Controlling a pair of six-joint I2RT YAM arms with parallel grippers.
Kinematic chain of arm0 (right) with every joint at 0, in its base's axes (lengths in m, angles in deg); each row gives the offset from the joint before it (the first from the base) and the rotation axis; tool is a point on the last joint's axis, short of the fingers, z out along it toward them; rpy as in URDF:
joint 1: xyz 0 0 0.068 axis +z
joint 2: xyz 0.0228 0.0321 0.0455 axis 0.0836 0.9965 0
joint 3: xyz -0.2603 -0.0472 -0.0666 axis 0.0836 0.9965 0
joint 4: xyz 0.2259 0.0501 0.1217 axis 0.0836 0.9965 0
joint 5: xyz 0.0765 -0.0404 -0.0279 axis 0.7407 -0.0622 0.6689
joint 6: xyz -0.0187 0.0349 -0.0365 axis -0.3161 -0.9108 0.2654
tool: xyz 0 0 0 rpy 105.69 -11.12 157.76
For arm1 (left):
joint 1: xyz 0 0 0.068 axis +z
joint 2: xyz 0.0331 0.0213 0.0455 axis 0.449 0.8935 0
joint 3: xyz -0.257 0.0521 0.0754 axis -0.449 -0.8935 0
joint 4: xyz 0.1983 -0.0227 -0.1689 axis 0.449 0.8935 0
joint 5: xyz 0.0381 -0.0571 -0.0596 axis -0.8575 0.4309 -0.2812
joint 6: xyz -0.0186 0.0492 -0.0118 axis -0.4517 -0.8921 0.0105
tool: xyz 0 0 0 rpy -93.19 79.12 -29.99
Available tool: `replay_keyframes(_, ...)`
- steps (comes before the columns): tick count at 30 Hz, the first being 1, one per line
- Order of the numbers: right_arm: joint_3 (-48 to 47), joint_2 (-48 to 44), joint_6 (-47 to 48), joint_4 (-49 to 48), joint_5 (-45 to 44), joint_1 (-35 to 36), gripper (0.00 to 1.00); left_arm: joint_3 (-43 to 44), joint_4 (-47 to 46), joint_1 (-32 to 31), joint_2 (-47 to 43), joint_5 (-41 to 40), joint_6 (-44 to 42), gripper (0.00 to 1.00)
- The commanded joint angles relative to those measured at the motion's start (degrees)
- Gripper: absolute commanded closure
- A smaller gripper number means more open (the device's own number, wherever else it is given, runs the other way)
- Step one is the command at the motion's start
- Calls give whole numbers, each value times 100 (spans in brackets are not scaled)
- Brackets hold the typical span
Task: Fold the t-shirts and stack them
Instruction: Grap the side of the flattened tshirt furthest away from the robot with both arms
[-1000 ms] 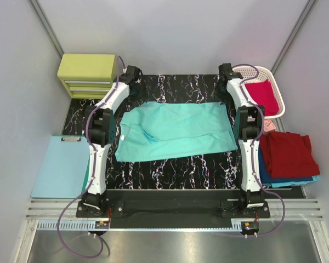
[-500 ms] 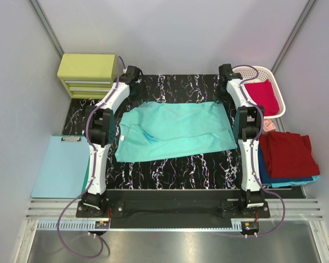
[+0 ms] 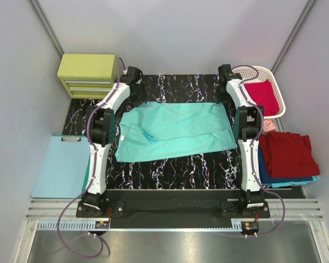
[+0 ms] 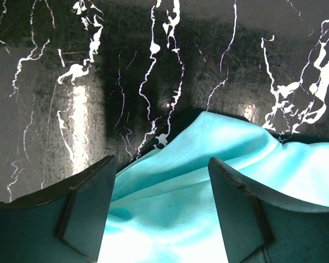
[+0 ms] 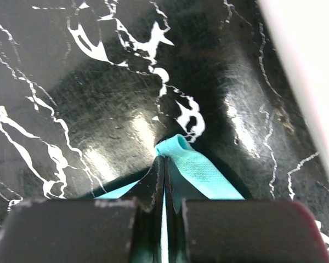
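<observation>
A mint-teal t-shirt (image 3: 175,131) lies spread flat on the black marbled table (image 3: 175,170). My left gripper (image 3: 135,91) is at the shirt's far left corner. In the left wrist view it (image 4: 160,164) stands open, its fingers (image 4: 88,208) on either side of a raised fold of the teal cloth (image 4: 208,164). My right gripper (image 3: 223,97) is at the far right corner. In the right wrist view it (image 5: 164,159) is shut on a small tuck of that shirt's edge (image 5: 194,164). A dark red t-shirt (image 3: 286,153) lies folded on a blue one (image 3: 267,176) at the right.
A white lattice basket (image 3: 278,90) at the back right holds a crimson shirt (image 3: 261,96). A yellow-green drawer box (image 3: 88,74) stands at the back left. A pale blue clipboard (image 3: 60,167) lies left of the left arm. Grey walls close in on both sides.
My right gripper has closed on the shirt's far right corner. The left jaws have narrowed a little. Both arms and the shirt stay almost where they were.
</observation>
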Motion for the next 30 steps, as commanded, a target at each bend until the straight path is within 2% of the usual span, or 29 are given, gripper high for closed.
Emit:
replay_keyframes(1,178,-449,39,224,-304,-3,100,325,-41,40,131,199,106,30)
replay_keyframes(6,319,-546,22,216,-234,-3,100,421,-50,75,394,313,88,36)
replay_keyframes(13,451,-608,13,198,-252,-3,100,325,-41,75,386,568,141,53)
replay_keyframes(16,469,-625,22,181,-287,-3,100,211,-50,32,246,507,106,69)
replay_keyframes(17,469,-625,13,180,-269,6,100,132,-50,14,106,463,97,82)
replay_keyframes(20,451,-617,4,189,-243,-3,100,0,-50,-4,-184,410,97,99)
replay_keyframes(26,407,-546,-5,180,-225,6,100,-281,-59,-100,-809,357,106,100)
replay_keyframes(30,381,-511,-13,189,-208,6,100,-580,-59,-215,-1398,50,106,100)
